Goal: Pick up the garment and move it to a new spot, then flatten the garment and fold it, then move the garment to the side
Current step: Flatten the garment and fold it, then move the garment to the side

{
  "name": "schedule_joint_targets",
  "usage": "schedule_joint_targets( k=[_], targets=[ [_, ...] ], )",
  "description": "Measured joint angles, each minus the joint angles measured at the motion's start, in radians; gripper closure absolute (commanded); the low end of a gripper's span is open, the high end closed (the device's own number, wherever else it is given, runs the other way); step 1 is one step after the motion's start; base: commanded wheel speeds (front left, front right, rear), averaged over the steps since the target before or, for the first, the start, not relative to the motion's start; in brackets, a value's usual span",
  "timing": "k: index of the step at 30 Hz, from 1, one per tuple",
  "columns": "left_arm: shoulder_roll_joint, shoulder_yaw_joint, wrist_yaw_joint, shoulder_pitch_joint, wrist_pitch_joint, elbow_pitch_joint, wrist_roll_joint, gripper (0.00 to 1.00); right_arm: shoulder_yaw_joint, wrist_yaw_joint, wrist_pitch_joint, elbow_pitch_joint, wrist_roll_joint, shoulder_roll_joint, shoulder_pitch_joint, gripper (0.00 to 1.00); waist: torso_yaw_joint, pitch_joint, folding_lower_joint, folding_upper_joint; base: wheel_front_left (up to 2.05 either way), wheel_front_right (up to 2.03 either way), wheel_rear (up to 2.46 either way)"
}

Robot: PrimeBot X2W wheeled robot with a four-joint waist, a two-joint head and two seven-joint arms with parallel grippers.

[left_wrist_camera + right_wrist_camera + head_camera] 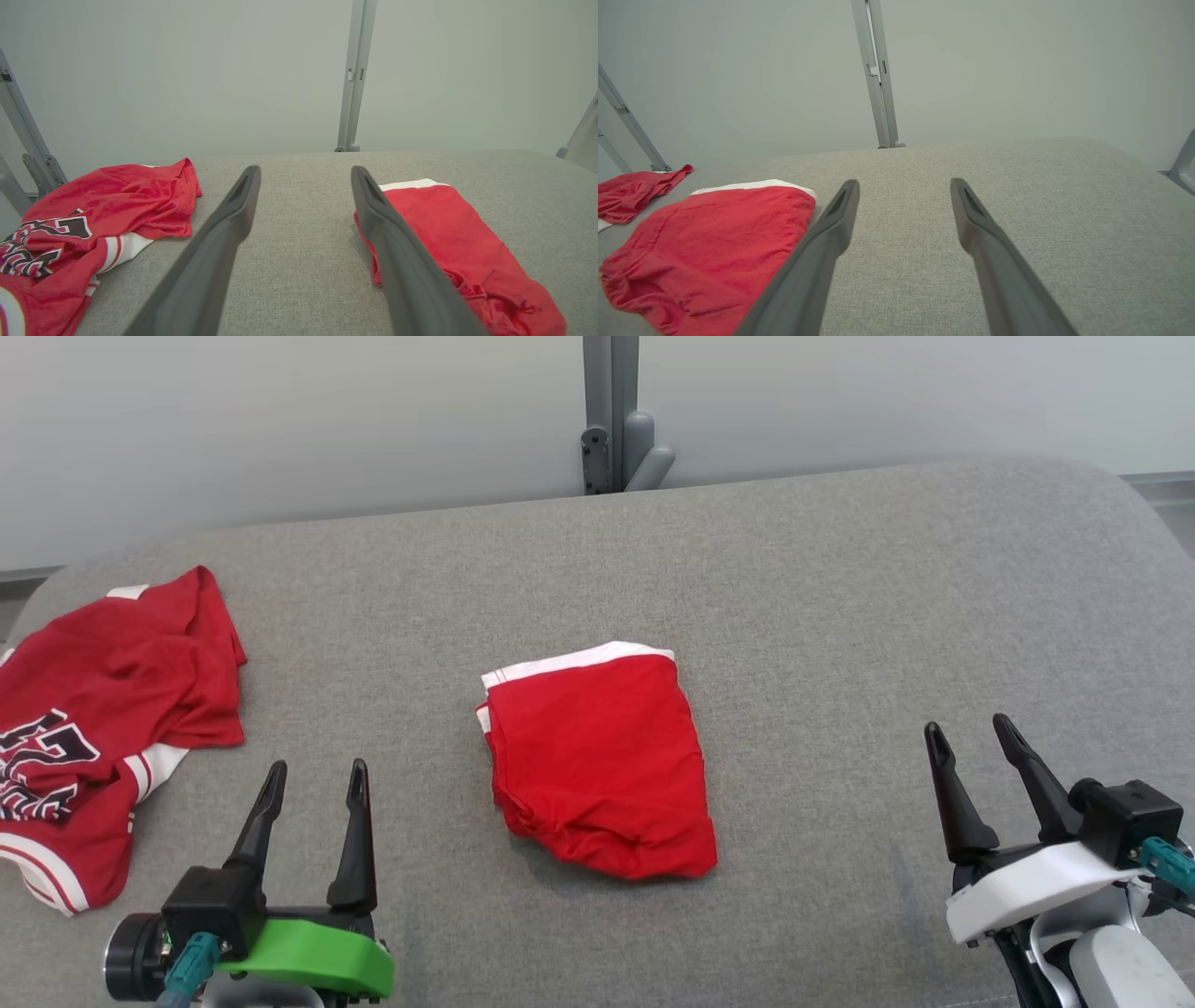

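Now in hand: judged to be the last step, moving the folded garment to the side. It already lies as a compact red packet with a white band along its far edge.
Garment's place: the middle of the grey surface, between the two grippers and touching neither.
Left gripper: jaws apart and empty, near the front edge, left of the garment.
Right gripper: jaws apart and empty, near the front edge, well to the right.
Next move calls for: probably a low pinch through all layers at one edge, so the fold does not spill in the carry.
Second item: a crumpled red jersey at the left; whether it belongs to this task cannot be told.
Hard to make out: the jersey's left part is cut off from view, its lettering is broken by creases, and the number of layers inside the packet is hidden.
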Motion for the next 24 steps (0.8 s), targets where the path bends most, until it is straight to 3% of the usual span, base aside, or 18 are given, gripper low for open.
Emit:
schedule_joint_targets(
  k=[24],
  targets=[
    [0.021, -0.025, 0.025, 0.046, 0.026, -0.024, 0.009, 0.00, -0.053, 0.000, 0.070, -0.085, -0.026, 0.012, 0.058, 0.00, 0.006, -0.028, 0.0001, 0.0000, 0.00, 0.00, 0.00]
  ],
)
